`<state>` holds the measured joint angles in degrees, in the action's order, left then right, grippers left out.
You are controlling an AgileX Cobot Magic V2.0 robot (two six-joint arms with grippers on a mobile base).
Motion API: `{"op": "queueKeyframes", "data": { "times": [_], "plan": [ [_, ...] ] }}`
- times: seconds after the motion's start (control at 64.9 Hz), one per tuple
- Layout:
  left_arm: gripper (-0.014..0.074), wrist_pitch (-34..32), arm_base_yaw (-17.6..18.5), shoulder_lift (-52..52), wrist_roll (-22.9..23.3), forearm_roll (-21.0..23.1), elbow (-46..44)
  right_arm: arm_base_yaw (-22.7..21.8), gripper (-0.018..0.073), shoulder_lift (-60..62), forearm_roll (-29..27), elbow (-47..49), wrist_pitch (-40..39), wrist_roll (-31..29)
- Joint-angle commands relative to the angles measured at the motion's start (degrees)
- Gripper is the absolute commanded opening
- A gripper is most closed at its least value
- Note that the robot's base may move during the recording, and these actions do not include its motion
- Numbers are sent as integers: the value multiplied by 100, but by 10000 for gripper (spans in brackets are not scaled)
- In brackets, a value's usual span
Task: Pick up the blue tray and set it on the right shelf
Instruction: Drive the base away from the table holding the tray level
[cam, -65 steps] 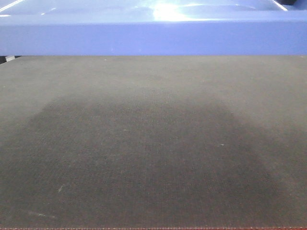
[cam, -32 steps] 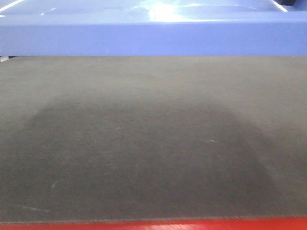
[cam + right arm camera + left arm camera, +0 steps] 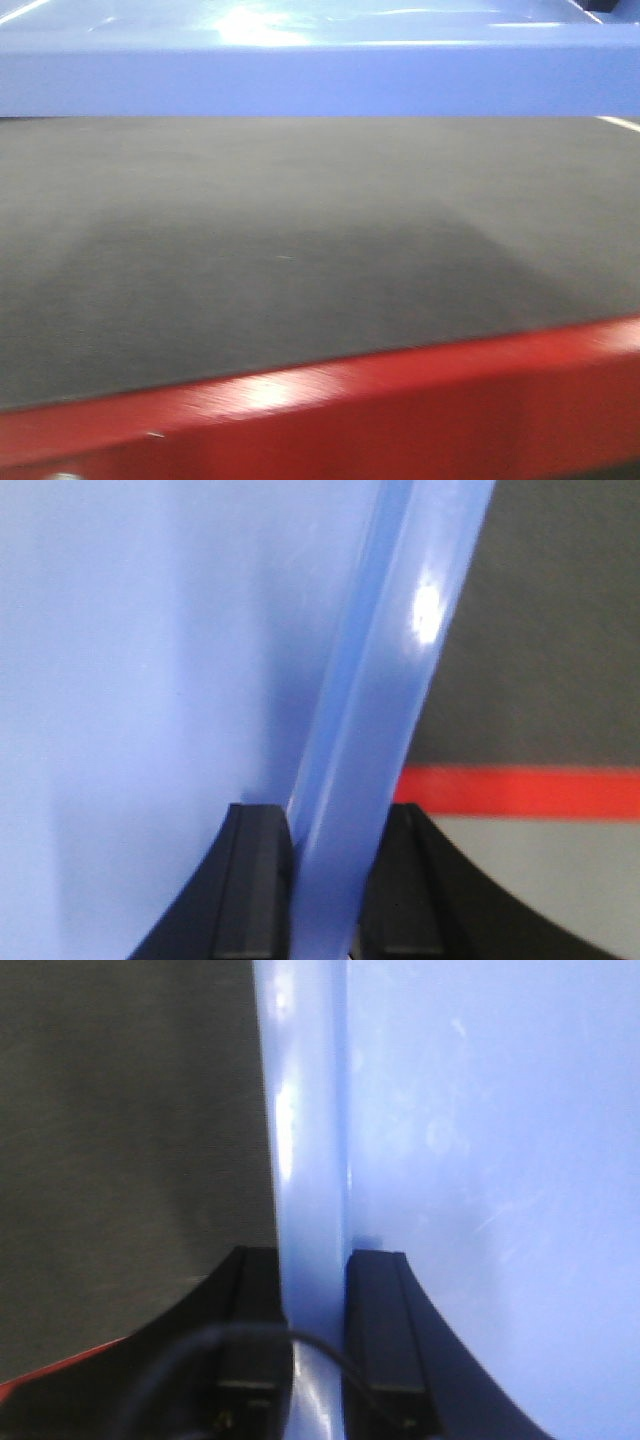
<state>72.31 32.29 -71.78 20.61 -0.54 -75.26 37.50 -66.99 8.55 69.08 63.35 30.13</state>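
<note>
The blue tray (image 3: 320, 80) is clamped at both ends, its flared rim pinched between each arm's black fingers. In the left wrist view the left gripper (image 3: 312, 1340) has closed narrowly on the rim, which runs straight up between the two pads. One finger (image 3: 255, 1330) sits on the outer side and the other on the tray's glossy inner side, which fills everything to the right of the fingers. A thin black cable (image 3: 200, 1335) loops across just behind them. The right gripper (image 3: 325, 880) holds the opposite rim the same way. Here the rim leans to the right between the fingers, and the tray's pale blue surface spreads to their left. Outside both grips lies the dark fabric-covered table (image 3: 300, 250). In the front view the tray's long side spans the frame beyond this table, whose red front edge (image 3: 400, 400) crosses the bottom at a slant. Whether the tray touches the fabric cannot be told.
</note>
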Motion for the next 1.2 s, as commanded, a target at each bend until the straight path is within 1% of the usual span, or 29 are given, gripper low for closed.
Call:
{"op": "queueKeyframes", "data": {
  "times": [0.0, 1.186],
  "plan": [
    [-48, 435, 91, 145, -116, 261, -192, 35, 55, 142, 9, 172, -415, -221],
    [-48, 435, 91, 145, -116, 274, -192, 35, 55, 142, 9, 172, -415, -221]
  ]
}}
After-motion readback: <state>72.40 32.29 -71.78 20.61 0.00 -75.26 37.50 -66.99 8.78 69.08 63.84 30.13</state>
